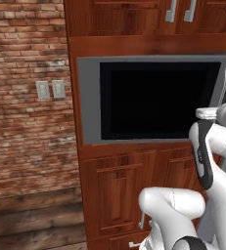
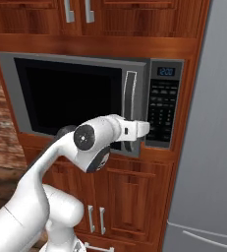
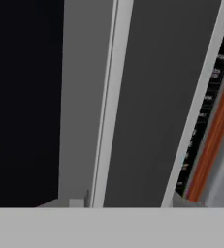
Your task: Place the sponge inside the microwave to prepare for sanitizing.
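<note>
The claw [image 2: 129,142] sits at the lower end of the door handle [image 2: 129,96] of the microwave [image 2: 16,93], which is built into the cabinet wall. Left of the claw lies the door glass [image 2: 70,96], right of it the keypad panel [image 2: 164,106]; above hang upper cabinets [image 2: 134,17], below stand lower ones [image 2: 129,202], far right the fridge [image 2: 213,147]

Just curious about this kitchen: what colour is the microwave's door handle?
Grey, a darker strip with light edges on the microwave door; its handle shows best in the right base view.
</note>
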Tool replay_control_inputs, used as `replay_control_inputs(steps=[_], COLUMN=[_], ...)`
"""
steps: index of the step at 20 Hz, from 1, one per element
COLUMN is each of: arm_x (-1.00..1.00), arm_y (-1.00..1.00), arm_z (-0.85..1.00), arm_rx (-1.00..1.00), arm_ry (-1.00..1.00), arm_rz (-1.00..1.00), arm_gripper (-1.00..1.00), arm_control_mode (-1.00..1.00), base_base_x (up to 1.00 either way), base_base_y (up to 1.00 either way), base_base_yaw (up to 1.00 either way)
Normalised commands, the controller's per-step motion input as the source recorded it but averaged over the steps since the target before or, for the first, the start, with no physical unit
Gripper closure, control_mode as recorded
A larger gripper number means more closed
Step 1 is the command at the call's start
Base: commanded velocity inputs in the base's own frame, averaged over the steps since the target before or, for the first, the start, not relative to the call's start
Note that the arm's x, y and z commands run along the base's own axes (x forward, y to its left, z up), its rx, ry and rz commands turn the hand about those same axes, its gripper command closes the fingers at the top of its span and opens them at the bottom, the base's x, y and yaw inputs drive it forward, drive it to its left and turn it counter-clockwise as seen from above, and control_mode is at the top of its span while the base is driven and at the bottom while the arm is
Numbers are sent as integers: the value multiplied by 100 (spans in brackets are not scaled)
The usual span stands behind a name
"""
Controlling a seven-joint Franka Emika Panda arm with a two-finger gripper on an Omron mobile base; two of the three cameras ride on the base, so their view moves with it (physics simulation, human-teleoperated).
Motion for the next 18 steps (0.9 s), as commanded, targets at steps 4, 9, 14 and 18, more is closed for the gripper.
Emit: replay_control_inputs(steps=[4, 9, 14, 18], arm_x=[-54, -50, -15, -17], arm_y=[34, 38, 21, 24], arm_z=[0, -11, -8, -4], arm_rx=[0, 0, 0, 0], arm_ry=[15, 11, 0, 0], arm_rz=[-15, -16, -19, -17], arm_gripper=[100, 100, 100, -100], arm_control_mode=[-100, -100, -100, -100], base_base_x=[0, 0, 0, 0], base_base_y=[0, 0, 0, 0], base_base_yaw=[0, 0, 0, 0])
